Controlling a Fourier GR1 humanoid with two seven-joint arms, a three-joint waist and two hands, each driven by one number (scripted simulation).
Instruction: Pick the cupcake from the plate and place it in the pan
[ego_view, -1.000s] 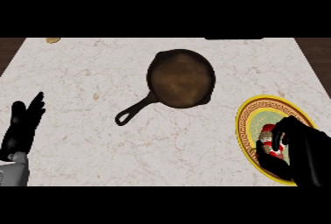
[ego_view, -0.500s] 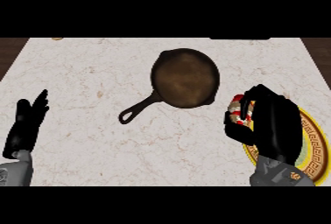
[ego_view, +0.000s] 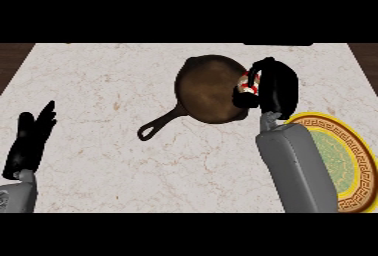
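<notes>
My right hand is curled round the cupcake, of which only a red and white edge shows beside the fingers. It hangs over the right rim of the dark cast-iron pan, whose handle points down-left. The yellow and green plate lies at the lower right, partly behind my right forearm, with nothing on the part that shows. My left hand rests open at the left edge, fingers up.
The marble counter spreads wide to the left of the pan. Dark wood shows beyond its left and right far corners. The pan's handle juts toward the counter's middle.
My right hand has lifted the cupcake off the plate and carried it up and left to the pan's right rim. The left hand has barely moved.
</notes>
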